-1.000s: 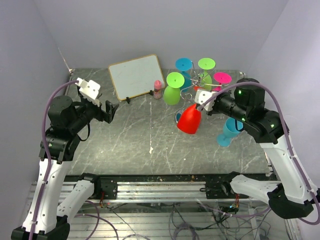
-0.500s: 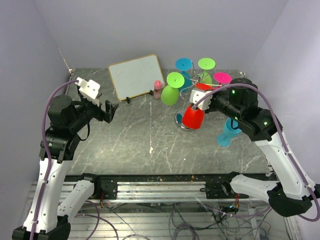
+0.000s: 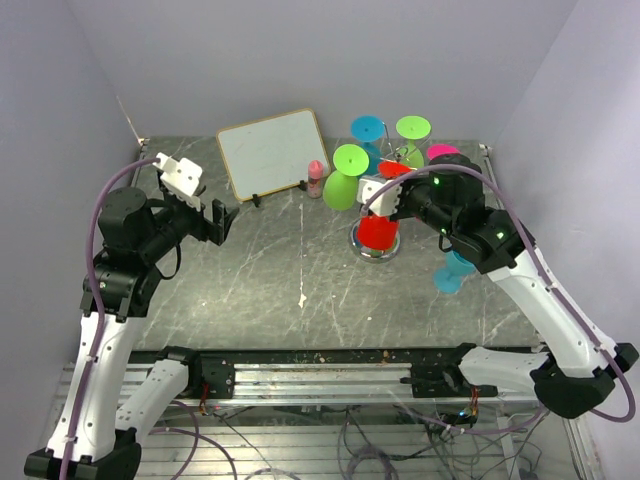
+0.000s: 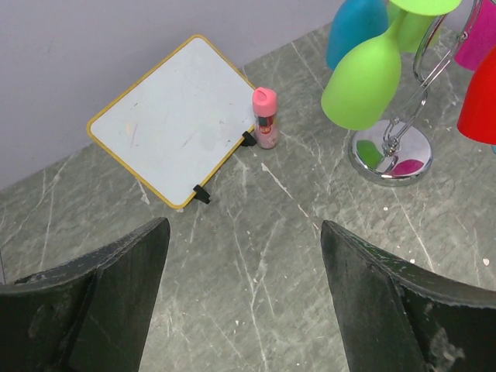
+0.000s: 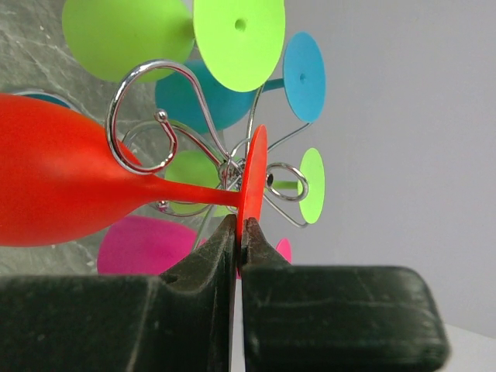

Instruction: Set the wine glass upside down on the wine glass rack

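The red wine glass hangs bowl down over the round shiny base of the silver wire wine glass rack. My right gripper is shut on the edge of the glass's foot. In the right wrist view the jaws pinch the red foot disc. The red stem runs just under a curled wire arm of the rack, and I cannot tell whether it rests on it. My left gripper is open and empty above the left of the table, as its wrist view shows.
Green, blue, green and pink glasses hang on the rack. A blue glass stands on the table under my right arm. A white board and a small pink bottle stand at the back.
My right gripper has carried the red glass back and left to the rack. The glass has turned from tilted to bowl down. The left arm has not moved.
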You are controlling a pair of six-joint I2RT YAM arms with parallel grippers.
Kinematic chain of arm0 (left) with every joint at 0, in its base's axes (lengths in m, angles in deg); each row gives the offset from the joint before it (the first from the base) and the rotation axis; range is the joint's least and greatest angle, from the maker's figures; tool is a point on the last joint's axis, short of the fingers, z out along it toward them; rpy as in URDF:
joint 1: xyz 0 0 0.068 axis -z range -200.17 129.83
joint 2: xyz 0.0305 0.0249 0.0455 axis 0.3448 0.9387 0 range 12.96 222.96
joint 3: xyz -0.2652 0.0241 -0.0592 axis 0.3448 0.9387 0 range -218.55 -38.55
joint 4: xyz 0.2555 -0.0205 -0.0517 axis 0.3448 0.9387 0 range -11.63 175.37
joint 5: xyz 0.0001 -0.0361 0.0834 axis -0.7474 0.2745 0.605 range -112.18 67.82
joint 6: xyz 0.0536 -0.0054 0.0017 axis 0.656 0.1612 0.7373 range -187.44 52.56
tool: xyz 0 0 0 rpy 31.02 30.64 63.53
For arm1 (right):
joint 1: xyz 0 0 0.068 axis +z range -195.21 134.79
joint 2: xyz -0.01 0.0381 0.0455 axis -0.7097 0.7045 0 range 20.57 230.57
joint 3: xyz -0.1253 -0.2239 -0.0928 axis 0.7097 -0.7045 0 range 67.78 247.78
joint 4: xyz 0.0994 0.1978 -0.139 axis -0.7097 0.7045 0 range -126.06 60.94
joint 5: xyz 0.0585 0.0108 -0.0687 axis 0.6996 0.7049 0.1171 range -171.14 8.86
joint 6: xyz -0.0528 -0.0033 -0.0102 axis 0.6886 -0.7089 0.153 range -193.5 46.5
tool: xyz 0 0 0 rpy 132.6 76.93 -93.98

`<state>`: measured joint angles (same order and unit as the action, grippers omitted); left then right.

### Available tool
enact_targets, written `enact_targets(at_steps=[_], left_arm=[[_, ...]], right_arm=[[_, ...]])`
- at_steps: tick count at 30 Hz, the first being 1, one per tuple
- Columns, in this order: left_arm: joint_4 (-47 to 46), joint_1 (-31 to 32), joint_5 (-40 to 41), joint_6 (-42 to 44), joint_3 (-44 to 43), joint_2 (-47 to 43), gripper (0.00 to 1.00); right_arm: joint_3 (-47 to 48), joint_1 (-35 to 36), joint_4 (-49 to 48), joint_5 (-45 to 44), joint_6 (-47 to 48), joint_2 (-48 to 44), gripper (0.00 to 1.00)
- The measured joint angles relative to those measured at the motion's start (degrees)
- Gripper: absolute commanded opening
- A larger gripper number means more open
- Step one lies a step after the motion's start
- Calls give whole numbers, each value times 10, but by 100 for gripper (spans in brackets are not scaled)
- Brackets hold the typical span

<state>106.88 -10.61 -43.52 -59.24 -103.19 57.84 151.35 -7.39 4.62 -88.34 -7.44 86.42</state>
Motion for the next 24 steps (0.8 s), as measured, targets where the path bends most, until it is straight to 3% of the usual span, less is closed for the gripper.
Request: enact_targets(at_steps=[24], left_arm=[[0,0,-9,4,0,3,89]], right_arm=[[-26,45,-56,-38,6,35,0]])
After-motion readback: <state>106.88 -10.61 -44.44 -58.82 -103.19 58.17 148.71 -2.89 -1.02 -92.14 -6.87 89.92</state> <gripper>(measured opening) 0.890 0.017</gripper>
